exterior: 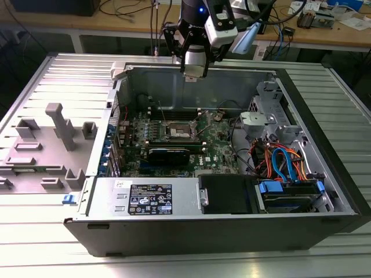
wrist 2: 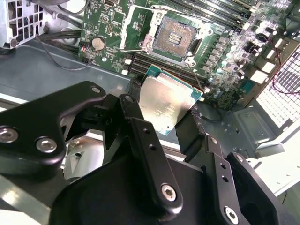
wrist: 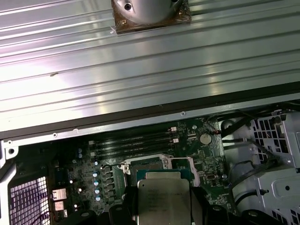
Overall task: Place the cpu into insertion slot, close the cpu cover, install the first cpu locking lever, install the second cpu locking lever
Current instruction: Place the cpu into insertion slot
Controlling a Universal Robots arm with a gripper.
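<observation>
- The end effector (wrist 2: 161,112) is closed narrowly on the cpu (wrist 2: 166,101): its black fingers (wrist 2: 140,136) press two opposite edges, and the chip's dull silver top faces the second wrist view
- In the first wrist view the cpu (wrist: 162,197) sits level between the finger pads, with a green edge showing around the metal lid
- Step in hand, as I judge it: the first one, carrying the cpu to the slot; the chip is in the air, touching only the fingers
- The slot (wrist 2: 176,40) lies well below and apart from the chip; its dark centre is bare, with nothing seated in it, and thin wire levers stand beside its silver rim
- Seating would, I think, call for bringing the chip square over that dark centre, corners matched to the rim, and keeping it level on the way down, since a tilted entry could harm the contacts
- The slot is set in the green board (exterior: 214,145), next to the long black memory slots (wrist: 131,143)
- In the exterior view the end effector (exterior: 194,72) hangs above the far wall of the open case (exterior: 203,234), higher than the slot (exterior: 179,132)
- The case rests on a ribbed metal surface (exterior: 58,255)
</observation>
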